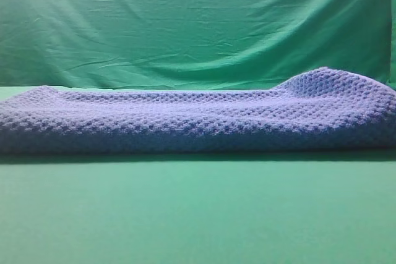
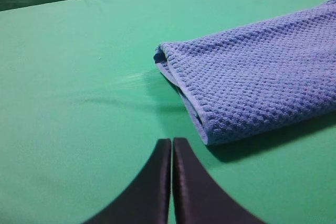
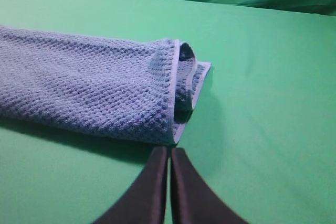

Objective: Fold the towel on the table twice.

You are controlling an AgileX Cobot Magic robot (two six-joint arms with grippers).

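Both sets of fingers are pressed together, holding nothing — the left gripper (image 2: pixel 171 182) and right gripper (image 3: pixel 169 184) each hover over the desk (image 1: pixel 198 214) just beside an end of the towel (image 1: pixel 198 119), which lies folded lengthwise, probably so another fold can start.

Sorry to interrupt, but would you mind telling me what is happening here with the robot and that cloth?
Nothing is being gripped at this moment. The blue-grey towel lies folded in layers on the green table, with a raised hump at its right end. The left gripper is shut and empty near the towel's left end, and the right gripper is shut and empty just short of its right end, where the layered edges show.
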